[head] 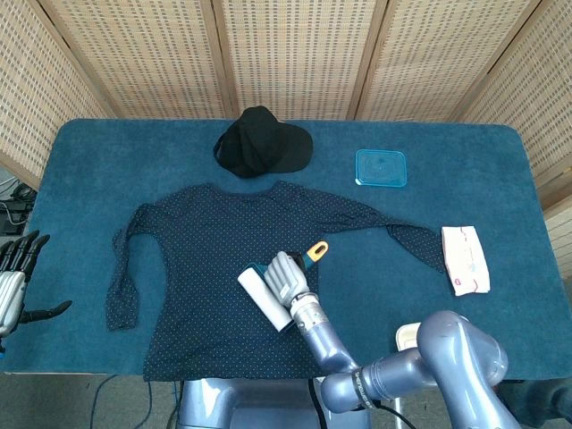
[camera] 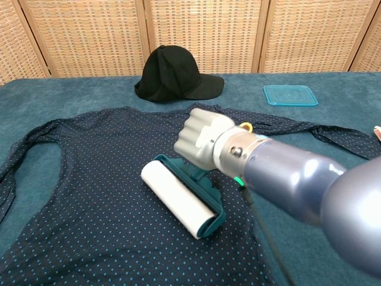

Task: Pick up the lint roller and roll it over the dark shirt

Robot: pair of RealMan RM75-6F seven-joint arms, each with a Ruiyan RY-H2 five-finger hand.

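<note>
At the far left edge of the head view I see my left hand [head: 16, 273] over the left edge of the table [head: 71, 161], its dark fingers spread apart and holding nothing; the chest view does not show it. Moving right, the dark shirt [head: 206, 268] lies flat and face up on the blue table covering, sleeves spread out to either side, its fabric navy with small light dots. Behind its collar, toward the wicker screen, sits a black cap [head: 261, 143], just apart from the shirt. On the lower middle of the shirt body I have the lint roller [camera: 178, 199]: its white roll rests on the fabric, lying diagonally, in a teal frame whose handle runs up and right into my right hand [camera: 201, 136]. That hand is wrapped in a fist around the handle, fingers closed tightly on it, and the yellow-orange end of the handle pokes out beyond the hand in the head view. In the chest view the silver-blue forearm fills the lower right of the picture, reaching in over the shirt's hem side. Further right, beyond the shirt's right sleeve, a teal square lid [head: 381, 167] lies flat on the table, well apart from the roller. Near the right edge a white folded packet with pink markings [head: 466, 259] lies just beside the end of the right sleeve.
</note>
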